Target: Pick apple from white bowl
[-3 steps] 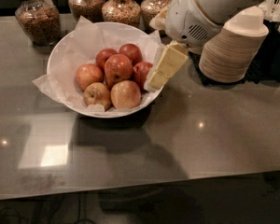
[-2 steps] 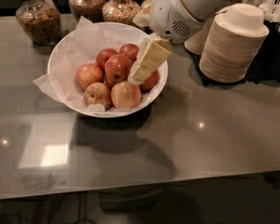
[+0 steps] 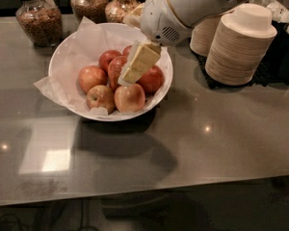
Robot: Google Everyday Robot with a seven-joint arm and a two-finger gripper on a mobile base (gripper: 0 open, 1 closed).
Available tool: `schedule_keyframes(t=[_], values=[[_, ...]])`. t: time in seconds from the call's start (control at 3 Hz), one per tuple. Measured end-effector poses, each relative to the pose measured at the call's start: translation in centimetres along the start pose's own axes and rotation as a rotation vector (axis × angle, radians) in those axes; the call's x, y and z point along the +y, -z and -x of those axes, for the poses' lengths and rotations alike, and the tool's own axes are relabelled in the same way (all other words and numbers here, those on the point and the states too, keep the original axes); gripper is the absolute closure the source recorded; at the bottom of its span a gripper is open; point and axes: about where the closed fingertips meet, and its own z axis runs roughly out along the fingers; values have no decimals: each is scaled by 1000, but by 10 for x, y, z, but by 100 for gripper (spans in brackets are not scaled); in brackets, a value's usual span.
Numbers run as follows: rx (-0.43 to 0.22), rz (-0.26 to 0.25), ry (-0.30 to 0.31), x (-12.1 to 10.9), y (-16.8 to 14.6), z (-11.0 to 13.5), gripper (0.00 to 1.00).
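Note:
The white bowl (image 3: 126,116), lined with crumpled white paper, sits at the back left of the grey counter and holds several apples. A deep red apple (image 3: 114,68) lies in the middle of the pile, with another deep red one (image 3: 152,80) on its right and a smaller dark red one (image 3: 108,57) behind. Paler yellow-pink apples (image 3: 130,98) lie at the front. My gripper (image 3: 126,77) reaches in from the upper right, slanting down and to the left. Its tip is right over the middle red apple, partly hiding it.
Three glass jars of brown cereal (image 3: 38,17) stand behind the bowl. Two stacks of tan paper bowls with white lids (image 3: 239,46) stand to the right, on a dark mat. The arm's white wrist housing (image 3: 176,11) hangs over the bowl's back right rim. The counter's front edge (image 3: 144,192) runs along the bottom.
The gripper has moved left from the bowl's right rim to over the middle of the apple pile. The apples and bowl have not moved.

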Motion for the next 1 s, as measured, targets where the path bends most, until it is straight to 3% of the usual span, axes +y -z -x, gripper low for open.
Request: schedule_keyframes(t=[0.33, 1.0], values=[[-60, 5, 3, -3, -10, -1, 19], [-118, 56, 11, -1, -33, -5, 23]])
